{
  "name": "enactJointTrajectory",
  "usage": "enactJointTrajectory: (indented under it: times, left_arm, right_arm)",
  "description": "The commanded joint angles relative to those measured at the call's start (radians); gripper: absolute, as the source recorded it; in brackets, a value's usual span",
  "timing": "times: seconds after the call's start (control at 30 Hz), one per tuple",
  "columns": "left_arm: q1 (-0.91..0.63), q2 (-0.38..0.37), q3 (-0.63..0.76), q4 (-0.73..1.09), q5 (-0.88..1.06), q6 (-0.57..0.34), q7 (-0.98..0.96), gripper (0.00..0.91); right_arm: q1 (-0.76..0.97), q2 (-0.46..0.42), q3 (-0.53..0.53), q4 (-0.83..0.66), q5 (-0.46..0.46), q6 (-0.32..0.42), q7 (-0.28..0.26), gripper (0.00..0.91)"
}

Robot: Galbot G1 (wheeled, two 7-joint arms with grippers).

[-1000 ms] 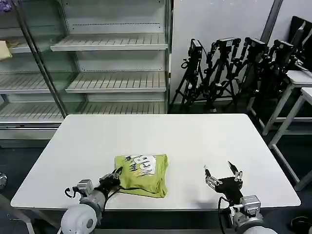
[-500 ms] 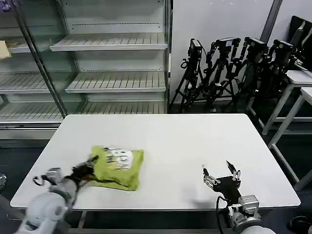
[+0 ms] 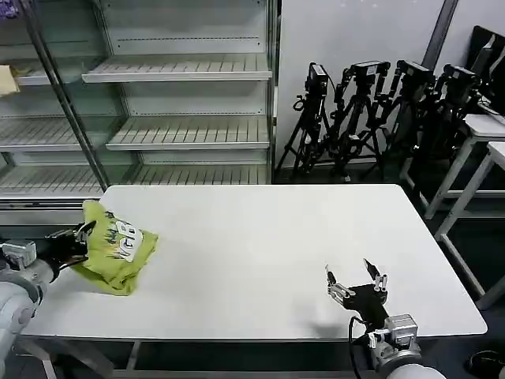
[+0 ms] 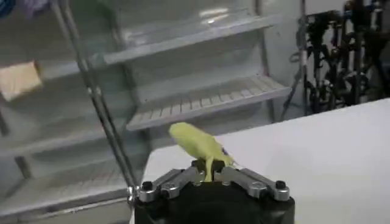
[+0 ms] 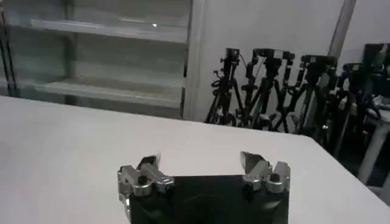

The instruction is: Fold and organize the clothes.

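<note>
The left gripper point(image 3: 79, 237) pinched the folded T-shirt point(image 3: 114, 249) at the table point(image 3: 260, 237) left edge — right gripper point(image 3: 355, 283) spread empty near the front edge; shelving point(image 3: 158, 103) stood behind.

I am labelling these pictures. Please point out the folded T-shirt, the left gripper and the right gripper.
T-shirt point(image 3: 118, 249): head view, its printed top face.
Left gripper point(image 3: 79, 237): head view, fingertips closed on the shirt's edge.
Right gripper point(image 3: 355, 283): head view, between its open fingertips.
</note>
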Motion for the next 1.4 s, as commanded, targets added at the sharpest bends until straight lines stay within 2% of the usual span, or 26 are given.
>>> enactJointTrajectory:
  times: [0.03,0.17,0.23,0.3,0.43,0.57,0.7,0.83,0.87,0.9,0.93,1.13,1.4]
  left_arm:
    - [-0.007,-0.217,0.612,-0.268,0.05,-0.009,-0.155,0.0]
    - [-0.061,-0.412,0.813,-0.228,0.169,-0.05,-0.166,0.01]
    - [-0.124,-0.488,0.893,-0.168,0.128,-0.045,-0.252,0.01]
    - [-0.151,-0.534,0.925,-0.142,0.073,-0.033,-0.338,0.01]
    - [-0.223,-0.594,0.92,-0.051,-0.016,-0.051,-0.548,0.0]
    - [-0.329,-0.63,0.872,0.028,-0.071,-0.122,-0.698,0.01]
    - [-0.369,-0.632,0.851,0.06,-0.086,-0.136,-0.689,0.01]
    - [-0.384,-0.63,0.853,0.082,-0.087,-0.134,-0.642,0.01]
    - [-0.388,-0.629,0.856,0.08,-0.086,-0.122,-0.625,0.091]
    - [-0.389,-0.628,0.86,0.074,-0.084,-0.113,-0.617,0.595]
    - [-0.388,-0.624,0.864,0.066,-0.084,-0.12,-0.593,0.907]
    - [-0.365,-0.586,0.846,-0.013,-0.096,-0.137,-0.495,0.907]
    - [-0.316,-0.535,0.754,-0.119,-0.077,-0.13,-0.447,0.907]
  right_arm:
    - [-0.011,-0.011,0.019,-0.012,0.0,0.004,-0.001,0.907]
    - [-0.015,-0.02,0.03,-0.014,0.001,0.003,0.0,0.907]
    - [0.006,-0.037,0.03,-0.027,0.004,-0.003,0.003,0.907]
    - [-0.006,-0.044,0.051,-0.022,0.012,-0.002,0.002,0.907]
    - [0.004,-0.051,0.07,-0.03,0.023,-0.001,0.001,0.907]
    - [0.026,-0.043,0.049,-0.037,0.024,-0.004,0.003,0.907]
    - [0.044,-0.04,0.041,-0.047,0.024,-0.005,0.004,0.907]
    - [0.054,-0.053,0.08,-0.043,0.029,-0.002,0.003,0.907]
    - [0.057,-0.058,0.093,-0.04,0.035,-0.002,0.003,0.907]
    - [0.059,-0.063,0.105,-0.035,0.04,-0.003,0.003,0.907]
    - [0.064,-0.07,0.116,-0.027,0.044,-0.004,0.004,0.907]
    - [0.083,-0.081,0.143,-0.021,0.059,-0.004,0.004,0.907]
    - [0.126,-0.049,0.098,-0.05,0.051,0.004,0.006,0.907]
